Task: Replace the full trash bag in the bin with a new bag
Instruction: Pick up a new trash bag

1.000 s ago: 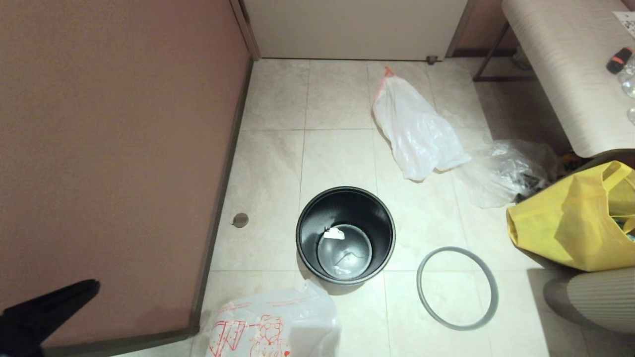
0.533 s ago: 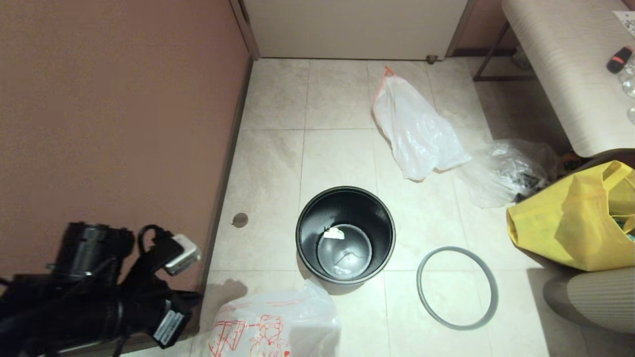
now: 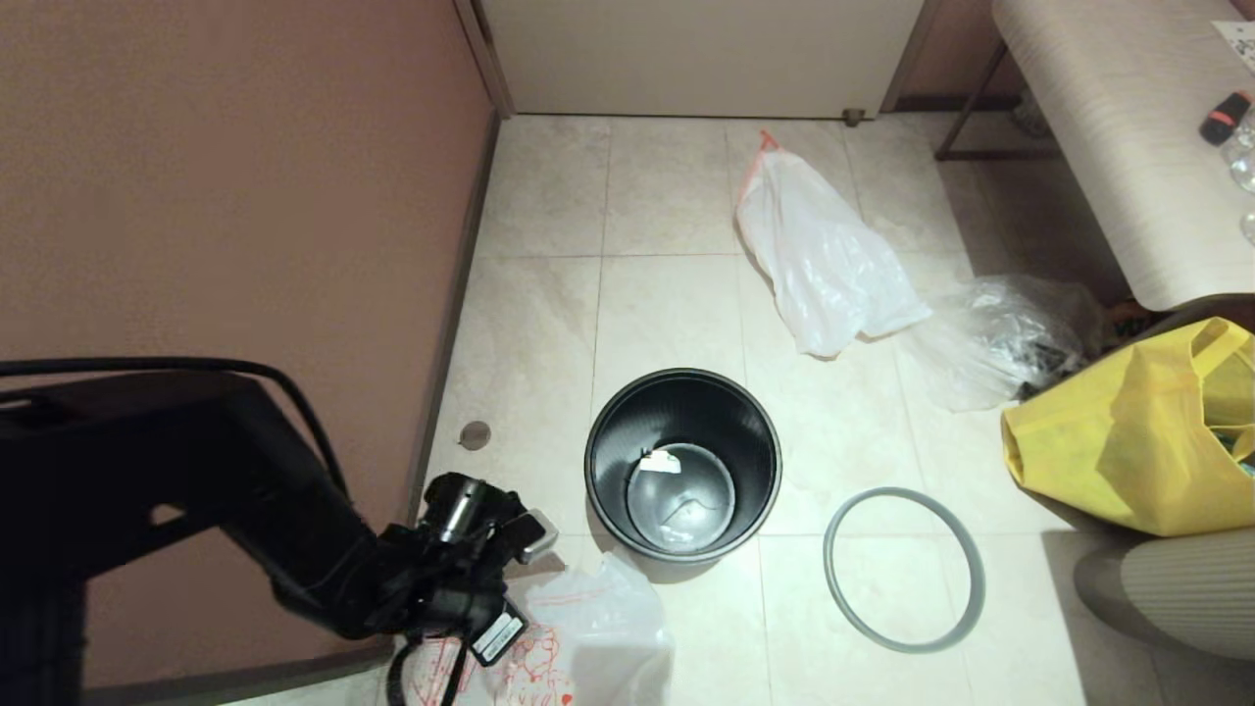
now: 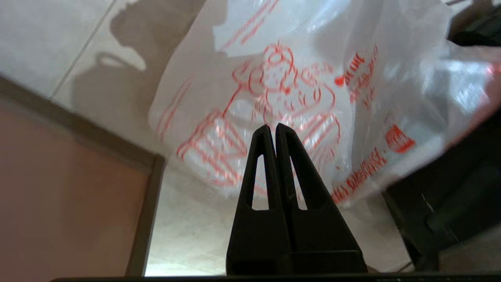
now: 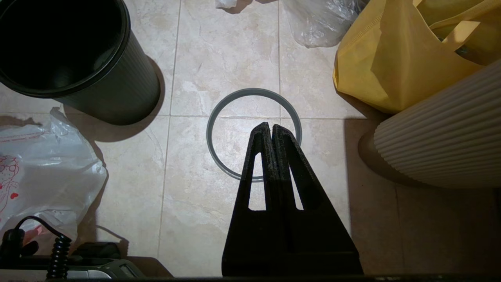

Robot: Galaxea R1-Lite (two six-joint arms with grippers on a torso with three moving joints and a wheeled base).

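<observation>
The black bin (image 3: pixel 610 431) stands open on the tile floor with a few scraps at its bottom; the right wrist view shows its outer wall (image 5: pixel 129 90). Its grey hoop (image 3: pixel 829 579) lies flat to its right. The full trash bag (image 3: pixel 824 260), milky white with orange-red tips, lies farther back. The new bag (image 3: pixel 608 618) with red drawings lies crumpled in front of the bin. My left arm (image 3: pixel 294 529) reaches over it, and my left gripper (image 4: pixel 275 126) is shut well above the printed plastic (image 4: pixel 297 78), holding nothing. My right gripper (image 5: pixel 271 125) is shut over the hoop (image 5: pixel 209 135).
A brown wall (image 3: pixel 225 245) runs along the left. A clear crinkled bag (image 3: pixel 1000 343), a yellow tote bag (image 3: pixel 1128 441) and a pale ribbed object (image 3: pixel 1177 598) crowd the right side, under a bench (image 3: pixel 1108 127). A small floor drain (image 3: pixel 476 434) lies left of the bin.
My left arm has swung in from the lower left corner toward the middle and now hangs over the new bag. The bags, bin and hoop have not moved.
</observation>
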